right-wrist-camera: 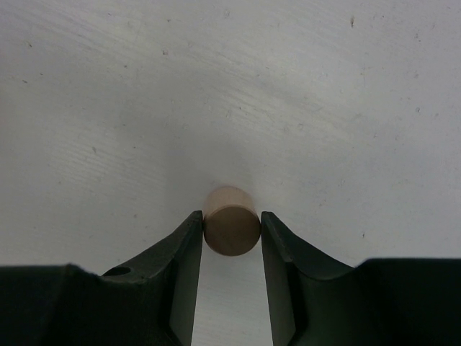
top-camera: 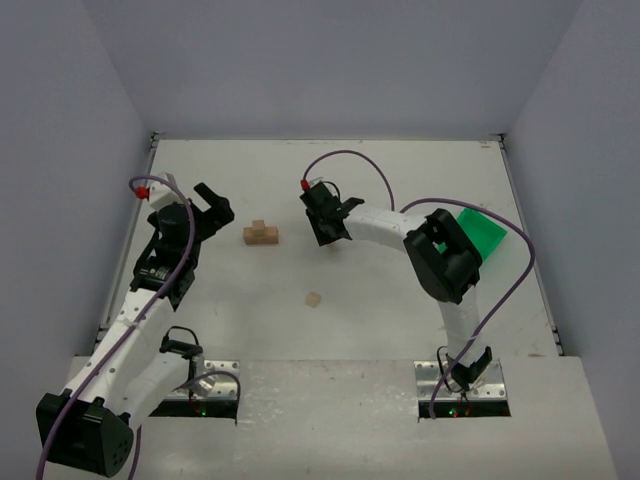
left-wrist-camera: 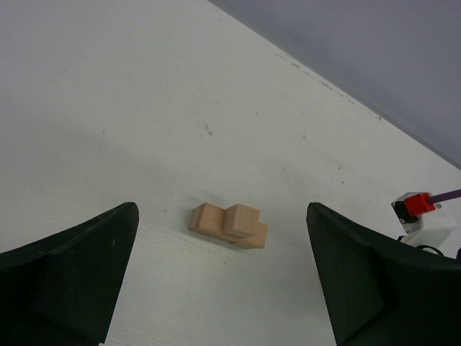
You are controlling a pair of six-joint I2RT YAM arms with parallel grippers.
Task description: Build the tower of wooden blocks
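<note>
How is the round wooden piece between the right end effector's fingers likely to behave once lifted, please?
The round wooden piece looks solid and stiff, so it should not deform in the right end effector. Its curved side meets the fingers along narrow lines, so it may twist or slip. Laid on its side, it would probably roll.

A small stack of light-tan wooden blocks (top-camera: pixel 261 234) sits mid-worktop (top-camera: pixel 400 170). A lone tan wooden cube (top-camera: pixel 313 298) lies at its five o'clock. The black left claw (top-camera: pixel 218 203) is at the stack's ten o'clock and the black right claw (top-camera: pixel 333 235) at three o'clock. A bright green plastic bin (top-camera: pixel 487 232) lies farther along.
</note>
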